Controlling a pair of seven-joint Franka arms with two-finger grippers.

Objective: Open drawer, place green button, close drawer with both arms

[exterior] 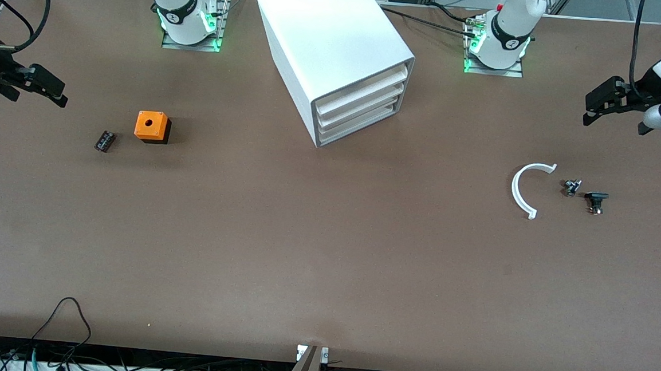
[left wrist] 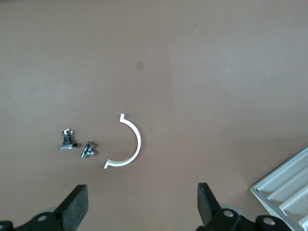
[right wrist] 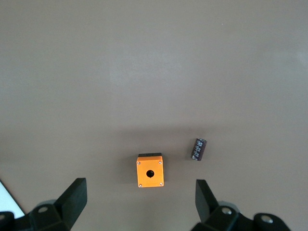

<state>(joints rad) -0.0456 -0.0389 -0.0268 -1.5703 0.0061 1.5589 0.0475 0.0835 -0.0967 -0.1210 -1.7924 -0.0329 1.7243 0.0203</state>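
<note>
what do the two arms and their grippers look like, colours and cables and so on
Both arms are glossy white with black joint rings, on bases lit green. The left arm trails black cables. The left gripper and right gripper are black, with two blunt, wedge-shaped fingers each.

Lowest white drawer (exterior: 363, 124) shut, button (exterior: 572, 187) near white arc (exterior: 524, 189)

Robotics lab: bolted arm bases (exterior: 188, 19), cables (exterior: 63, 330)

Matt brown table (exterior: 326, 254); smooth white plastic cabinet (exterior: 317, 30).
</note>
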